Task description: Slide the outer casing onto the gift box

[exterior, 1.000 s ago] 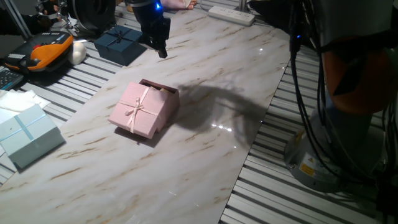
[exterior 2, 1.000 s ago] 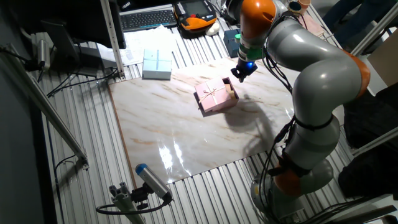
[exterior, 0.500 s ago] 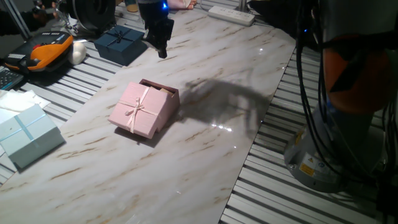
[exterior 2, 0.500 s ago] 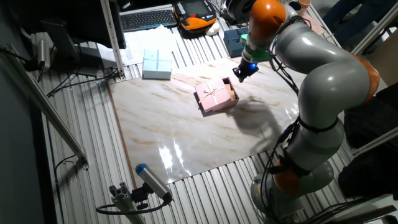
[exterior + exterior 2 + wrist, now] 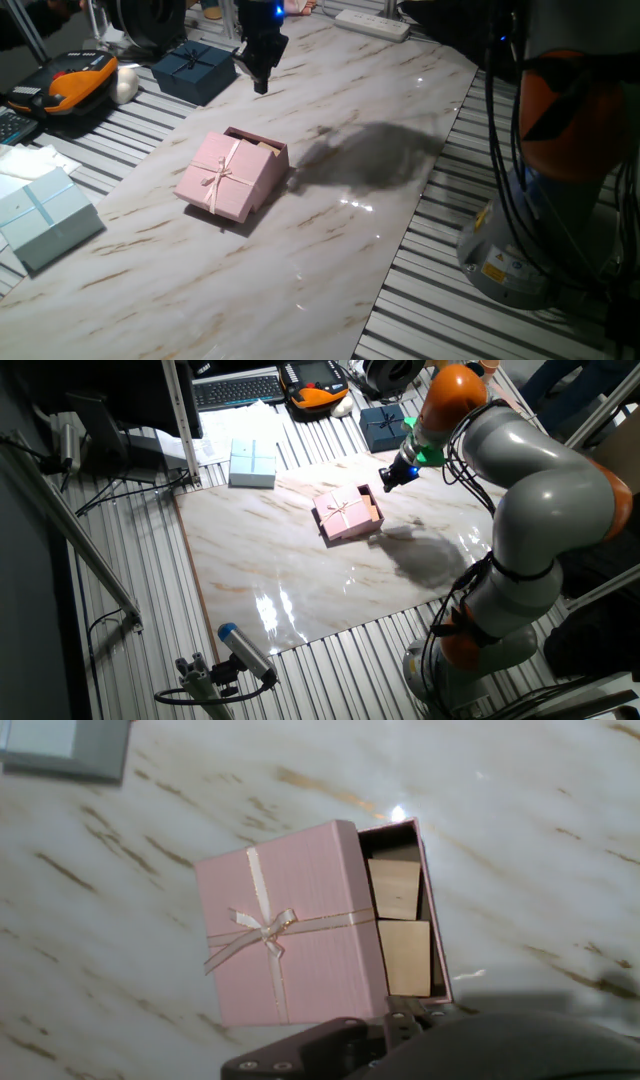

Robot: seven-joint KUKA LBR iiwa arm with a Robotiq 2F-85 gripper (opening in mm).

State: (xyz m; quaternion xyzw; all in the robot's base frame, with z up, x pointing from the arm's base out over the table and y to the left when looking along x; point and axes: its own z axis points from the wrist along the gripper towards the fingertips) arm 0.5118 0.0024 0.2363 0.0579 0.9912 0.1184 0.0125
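Note:
The outer casing (image 5: 222, 177), pale pink with a ribbon cross and bow, lies on the marble table and covers most of the gift box (image 5: 266, 146). One edge strip of the gift box stays uncovered. In the hand view the casing (image 5: 290, 935) leaves the gift box's dark rim (image 5: 437, 925) and two tan wooden blocks (image 5: 397, 888) showing on the right. My gripper (image 5: 260, 82) hangs above the table beyond the box, apart from it and holding nothing, with its fingers close together. It also shows in the other fixed view (image 5: 387, 481), to the right of the casing (image 5: 343, 514).
A navy ribboned box (image 5: 195, 70) sits just left of the gripper on the slatted bench. A pale blue-green box (image 5: 45, 215) lies at the left and also shows in the hand view (image 5: 65, 745). A power strip (image 5: 372, 24) lies at the far edge. The arm's base (image 5: 480, 630) stands beside the table.
The arm's elbow and upper links have swung to the right and its shadow moved with them. The gripper tip stayed almost in place. The boxes have not moved.

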